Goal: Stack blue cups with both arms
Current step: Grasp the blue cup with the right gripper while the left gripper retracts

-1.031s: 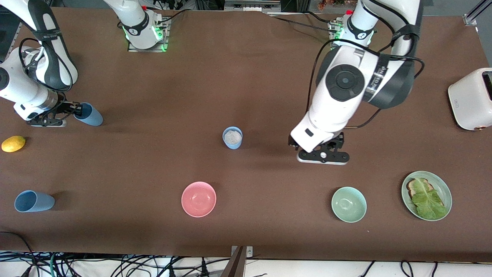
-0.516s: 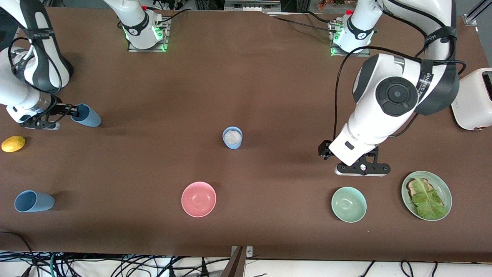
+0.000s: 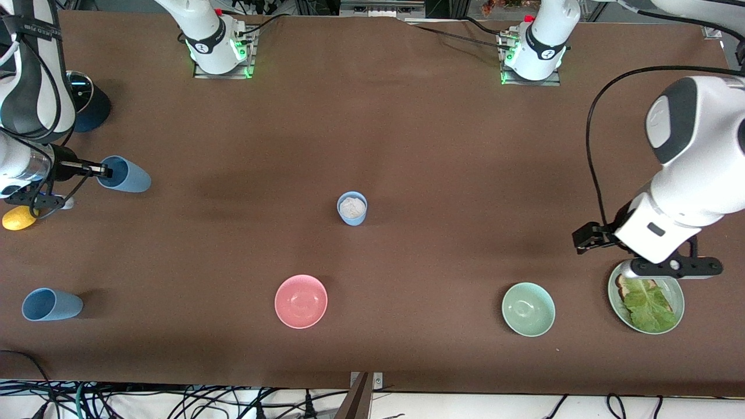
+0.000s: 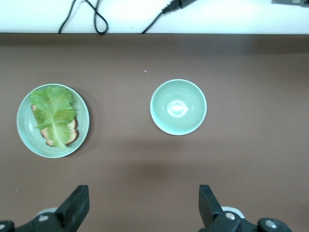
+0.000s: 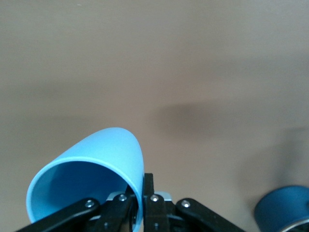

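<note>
My right gripper is shut on the rim of a light-blue cup, one finger inside and one outside. It holds the cup roughly upright over the table at the right arm's end. The right wrist view shows the cup in the gripper. A second blue cup stands upright mid-table with something white inside. A third blue cup stands upright near the front edge. My left gripper is open and empty over the lettuce plate.
A lemon lies under the right wrist. A dark blue lidded pot stands near the right arm. A pink bowl and a pale green bowl sit near the front edge. The left wrist view shows the green bowl and the plate.
My left arm has swung from beside the mid-table cup toward its own end of the table, over the lettuce plate. My right gripper has drawn the held cup slightly toward its end.
</note>
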`<state>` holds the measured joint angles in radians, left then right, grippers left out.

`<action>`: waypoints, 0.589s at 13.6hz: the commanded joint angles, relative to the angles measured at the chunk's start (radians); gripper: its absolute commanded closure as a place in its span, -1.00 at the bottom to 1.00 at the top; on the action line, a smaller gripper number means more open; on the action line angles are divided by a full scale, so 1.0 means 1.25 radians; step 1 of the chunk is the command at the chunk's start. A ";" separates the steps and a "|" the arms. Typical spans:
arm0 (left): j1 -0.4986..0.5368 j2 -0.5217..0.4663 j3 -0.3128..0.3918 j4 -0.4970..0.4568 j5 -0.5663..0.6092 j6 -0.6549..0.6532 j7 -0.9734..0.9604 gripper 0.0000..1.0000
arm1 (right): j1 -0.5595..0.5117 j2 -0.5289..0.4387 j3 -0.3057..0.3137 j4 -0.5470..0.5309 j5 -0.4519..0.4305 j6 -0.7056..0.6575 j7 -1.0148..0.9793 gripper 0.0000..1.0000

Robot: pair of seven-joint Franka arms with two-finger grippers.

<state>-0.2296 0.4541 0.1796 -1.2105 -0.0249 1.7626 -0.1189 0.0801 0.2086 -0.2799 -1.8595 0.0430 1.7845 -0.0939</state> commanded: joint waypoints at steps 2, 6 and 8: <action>0.080 -0.025 -0.014 -0.029 0.005 -0.003 0.019 -1.00 | 0.084 -0.006 -0.003 0.085 0.039 -0.124 0.148 1.00; 0.134 -0.015 -0.012 -0.034 -0.051 0.004 0.018 -1.00 | 0.184 -0.024 0.008 0.112 0.083 -0.164 0.335 1.00; 0.143 -0.012 -0.012 -0.034 -0.040 0.005 0.012 -1.00 | 0.194 -0.028 0.069 0.122 0.107 -0.153 0.437 1.00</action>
<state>-0.0639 0.4452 0.1767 -1.2421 -0.0687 1.7604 -0.1117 0.3120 0.1882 -0.2416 -1.7257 0.1468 1.6055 0.3455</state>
